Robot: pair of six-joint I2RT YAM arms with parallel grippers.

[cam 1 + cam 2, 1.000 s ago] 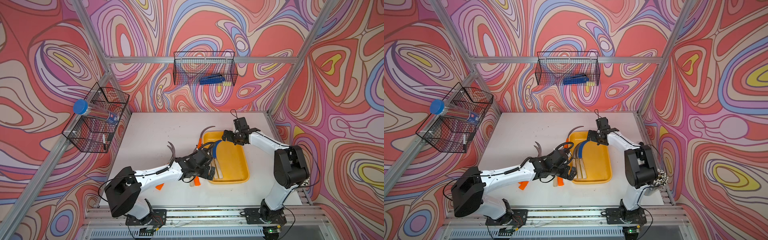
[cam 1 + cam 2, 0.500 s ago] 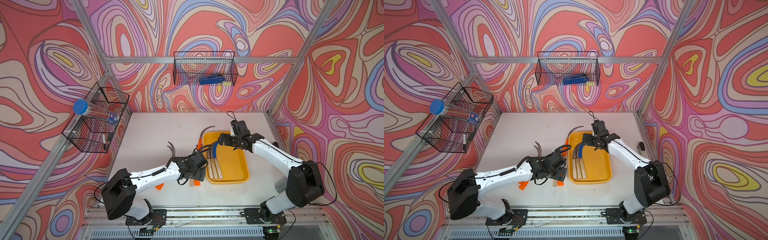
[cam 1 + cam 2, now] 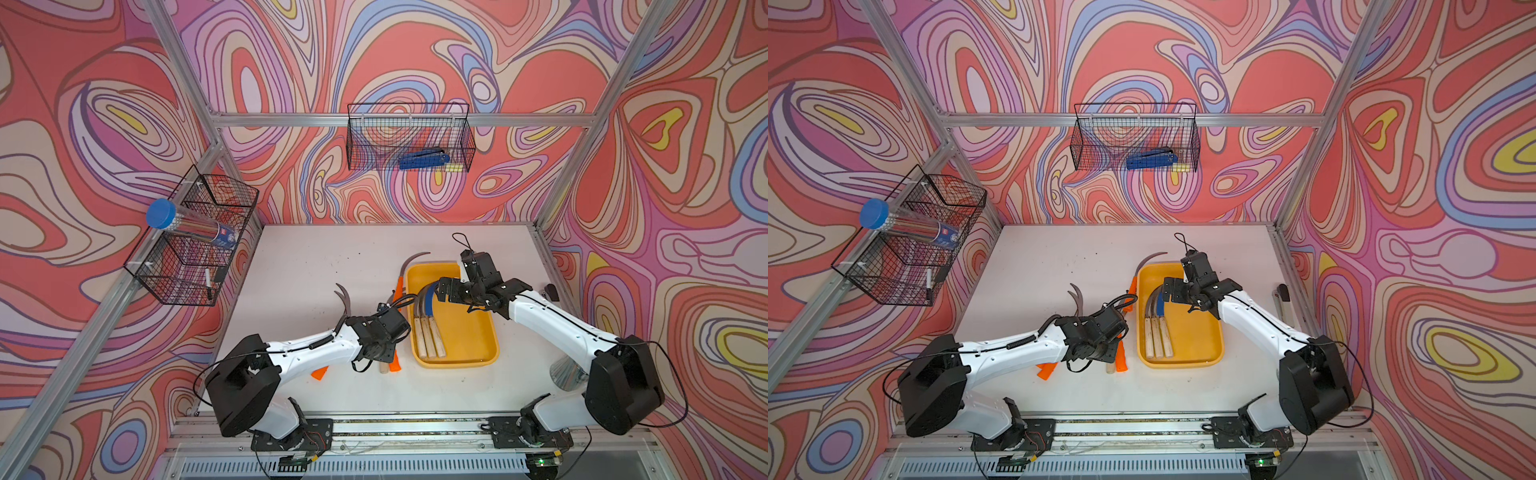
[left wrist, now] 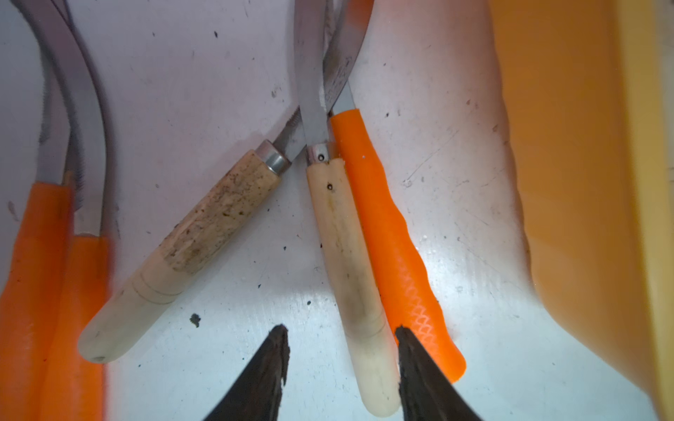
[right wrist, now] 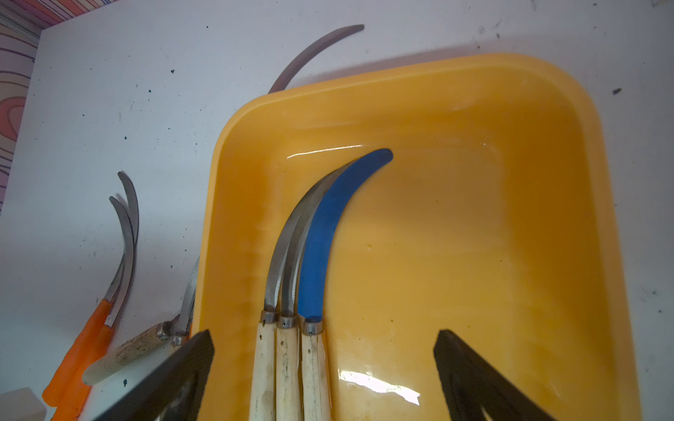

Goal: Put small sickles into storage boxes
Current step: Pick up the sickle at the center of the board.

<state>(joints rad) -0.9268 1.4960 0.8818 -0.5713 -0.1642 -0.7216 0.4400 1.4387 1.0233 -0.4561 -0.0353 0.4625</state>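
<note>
The yellow storage box (image 3: 467,332) (image 3: 1200,336) lies right of the table's middle. It holds three wood-handled small sickles (image 3: 428,336) (image 3: 1156,336) side by side, one with a blue blade (image 5: 324,237). My right gripper (image 5: 324,333) (image 3: 446,291) hovers open above their blades, holding nothing. My left gripper (image 4: 339,330) is low beside the box's left wall (image 4: 583,145). Its jaws straddle a pale wood handle (image 4: 350,273): one finger (image 4: 412,364) touches it, and a gap remains at the other. An orange handle (image 4: 386,237) lies against it.
More sickles lie left of the box: a speckled wood handle (image 4: 204,226), two orange ones (image 4: 54,291) and another (image 3: 399,286) along the box's far left side. Wire baskets (image 3: 409,137) (image 3: 195,249) hang on the walls. A small tool (image 3: 550,291) lies at the table's right edge.
My left jaws have narrowed around the pale wood handle, and the left wrist has moved left, away from the box, and lower. The right arm has unfolded and its gripper moved over the sickle blades in the box.
</note>
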